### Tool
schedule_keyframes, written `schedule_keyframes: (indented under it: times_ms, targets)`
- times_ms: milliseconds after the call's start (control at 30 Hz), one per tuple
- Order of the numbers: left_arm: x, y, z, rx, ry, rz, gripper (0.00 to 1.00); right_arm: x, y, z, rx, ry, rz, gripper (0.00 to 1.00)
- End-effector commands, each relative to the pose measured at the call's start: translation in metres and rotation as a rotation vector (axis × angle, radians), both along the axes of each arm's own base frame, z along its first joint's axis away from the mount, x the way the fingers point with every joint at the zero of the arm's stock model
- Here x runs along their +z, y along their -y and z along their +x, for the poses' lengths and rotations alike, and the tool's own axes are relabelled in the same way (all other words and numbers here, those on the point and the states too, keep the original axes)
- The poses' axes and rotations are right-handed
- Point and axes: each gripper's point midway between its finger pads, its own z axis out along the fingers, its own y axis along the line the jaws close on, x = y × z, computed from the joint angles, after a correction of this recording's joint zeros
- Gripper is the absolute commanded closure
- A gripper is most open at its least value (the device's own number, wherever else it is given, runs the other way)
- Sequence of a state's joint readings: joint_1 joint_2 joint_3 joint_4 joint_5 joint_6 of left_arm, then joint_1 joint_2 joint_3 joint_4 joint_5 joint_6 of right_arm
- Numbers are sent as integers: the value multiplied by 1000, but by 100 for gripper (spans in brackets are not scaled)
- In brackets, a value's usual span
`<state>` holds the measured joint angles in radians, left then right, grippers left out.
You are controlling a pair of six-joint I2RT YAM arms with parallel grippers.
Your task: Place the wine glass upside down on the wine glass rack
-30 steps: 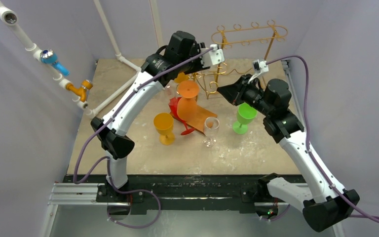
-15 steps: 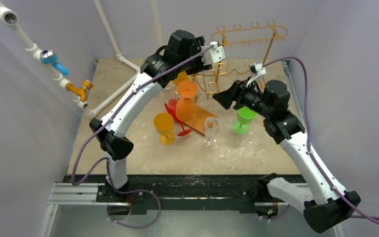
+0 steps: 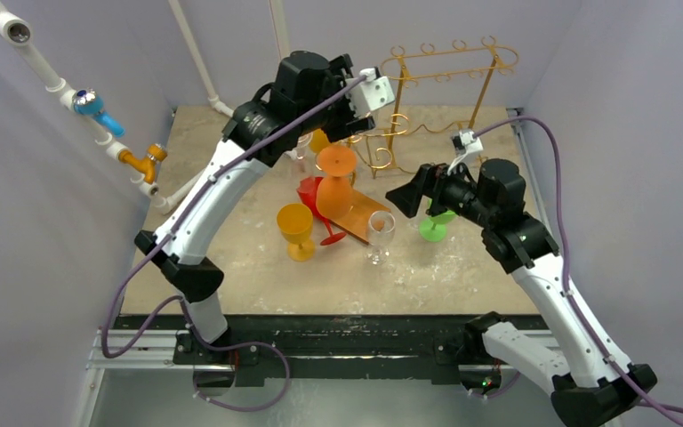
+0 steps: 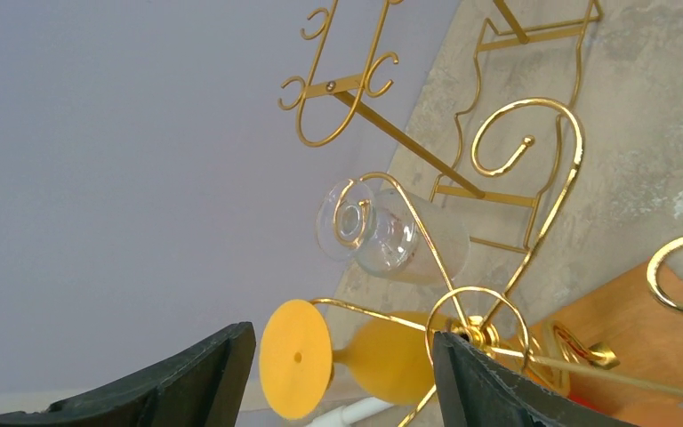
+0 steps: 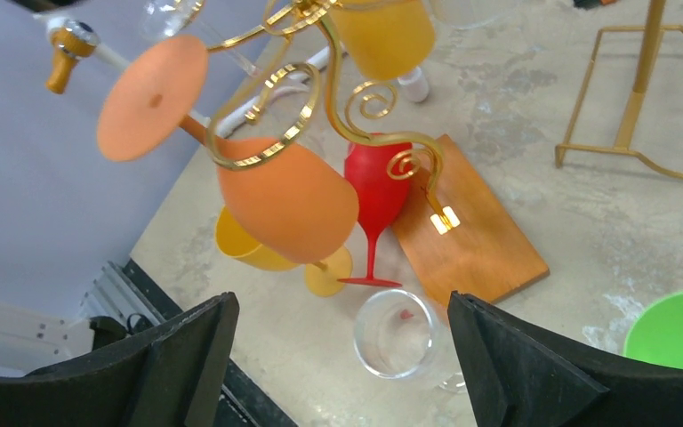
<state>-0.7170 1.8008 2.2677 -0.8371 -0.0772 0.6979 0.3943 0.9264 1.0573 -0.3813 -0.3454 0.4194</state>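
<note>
Since a sec ago both arms backed off and my right fingers (image 5: 516,365) let go. Now orange wine glass (image 3: 336,182) hangs upside down on gold rack (image 3: 486,96), untouched. Right & left fingers (image 4: 169,387) spread, holding nothing. Clear glass (image 3: 380,229) on counter (image 3: 462,267) at its 5 o'clock.

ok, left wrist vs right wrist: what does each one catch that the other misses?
Only the left wrist shows clearly: the rack's top hooks and the hung clear glass. Only the right wrist shows clearly: the hung orange glass, the red glass and the standing clear glass on the table. Both show the gold rack, the hung yellow glass and the wooden board.
</note>
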Motion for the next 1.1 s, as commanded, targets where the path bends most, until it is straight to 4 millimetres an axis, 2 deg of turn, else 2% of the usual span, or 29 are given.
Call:
schedule_keyframes:
  times_ms: [0,167,333,433,800,1000,1067]
  targets:
    - [10,-82,-35,316,-57,13,22,-38,14,2,-78,-64,-56,1]
    - [21,-89,-61,279,-87,-70,19,-77,15,6,-108,-156,-90,16]
    - [28,-94,-76,254,-94,-106,18,-92,19,11,-148,-191,-129,35]
    - [29,-96,-79,251,-93,-111,18,-98,14,10,-141,-211,-139,38]
    - [29,-94,-77,249,-87,-113,18,-128,6,4,-133,-281,-217,39]
    - [34,-94,-74,255,-70,-123,18,-148,6,3,-137,-319,-321,48]
    - [36,-93,-73,255,-63,-131,18,-154,5,3,-137,-330,-361,59]
